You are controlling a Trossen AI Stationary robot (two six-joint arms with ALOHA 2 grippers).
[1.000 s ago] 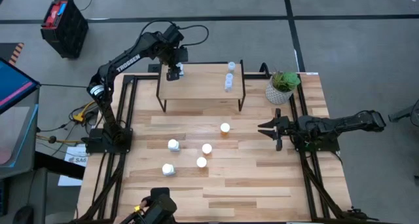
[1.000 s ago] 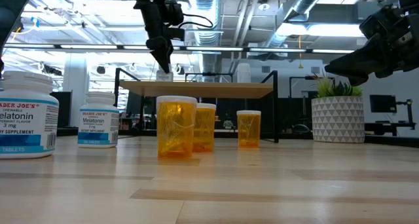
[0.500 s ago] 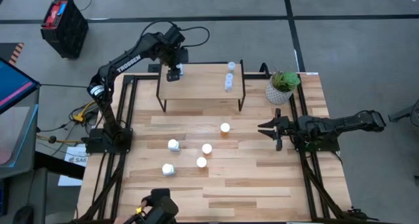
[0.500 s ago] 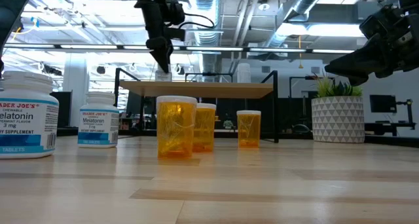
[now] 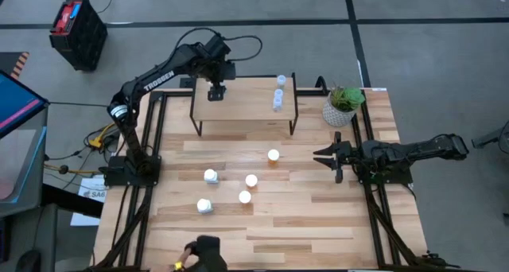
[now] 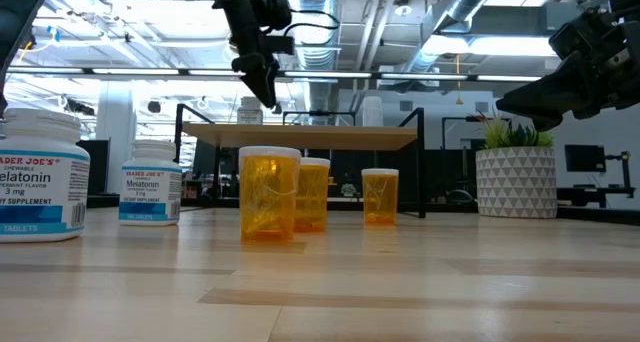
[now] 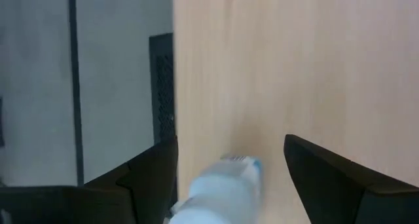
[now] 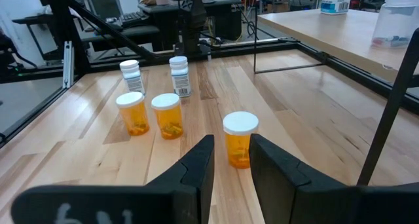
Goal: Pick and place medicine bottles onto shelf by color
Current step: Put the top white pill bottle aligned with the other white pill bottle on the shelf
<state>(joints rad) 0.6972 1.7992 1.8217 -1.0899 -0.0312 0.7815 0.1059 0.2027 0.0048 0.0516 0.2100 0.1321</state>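
Observation:
The shelf (image 5: 246,105) stands at the table's far side. A white bottle with blue marks (image 6: 250,110) stands upright on its left part. My left gripper (image 6: 268,94) hangs open just above it and to its right; in the left wrist view the bottle (image 7: 219,191) shows low between the spread fingers (image 7: 230,140). Clear bottles (image 5: 278,93) stand on the shelf's right part. Three orange bottles (image 5: 251,180) and two more white ones (image 5: 210,176) stand on the table. My right gripper (image 5: 320,156) waits at the right, slightly open and holding nothing.
A potted green plant (image 5: 342,105) stands at the far right corner beside the shelf. A black crate (image 5: 78,33) sits on the floor beyond the table. A person's hand with a dark object is at the near edge. Bare wood (image 5: 302,224) lies near the front right.
My left gripper has let go of the white bottle on the shelf. It has then shifted a little to the right. The bottle stays upright on the shelf's left part.

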